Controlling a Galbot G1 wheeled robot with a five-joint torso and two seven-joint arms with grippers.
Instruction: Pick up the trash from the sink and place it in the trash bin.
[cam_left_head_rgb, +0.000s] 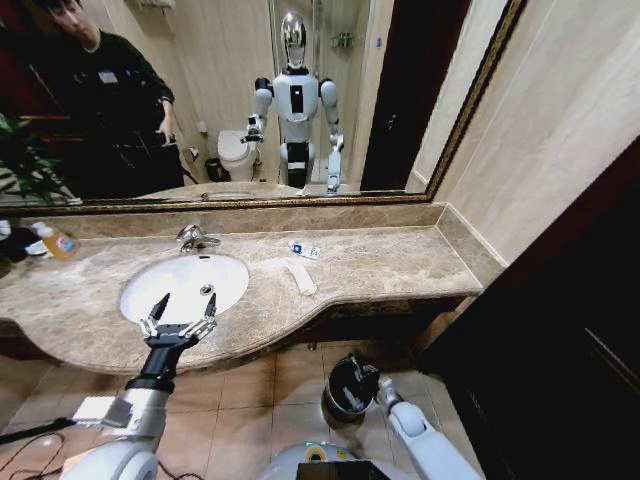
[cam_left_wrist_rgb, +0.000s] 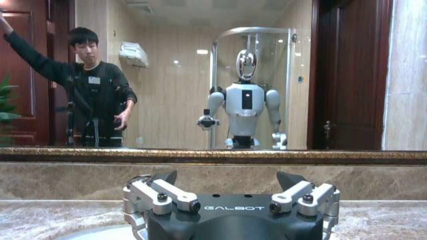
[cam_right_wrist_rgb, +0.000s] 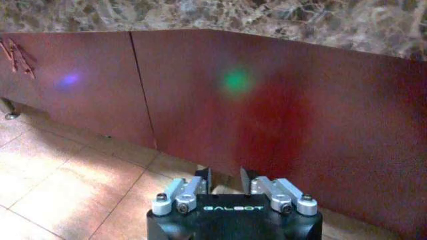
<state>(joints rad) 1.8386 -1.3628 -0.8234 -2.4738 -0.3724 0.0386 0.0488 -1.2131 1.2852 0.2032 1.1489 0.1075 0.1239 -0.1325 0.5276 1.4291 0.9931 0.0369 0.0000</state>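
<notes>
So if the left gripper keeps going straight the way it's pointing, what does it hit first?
Probably the mirror above the marble backsplash: the open left gripper points level across the sink toward it. Depth is unclear.

Sink (cam_left_head_rgb: 150, 290) open above (tap (cam_left_head_rgb: 192, 238) behind).

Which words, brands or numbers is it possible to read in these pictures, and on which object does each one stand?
"GALBOT": white letters on the black body of the left gripper, which hovers open at the sink.
"GALBOT": the same on the right gripper, low before the red-brown cabinet front.
Blue-labelled sachet on the counter: too small to read.
Bottle with orange-yellow label: too small to read.
</notes>
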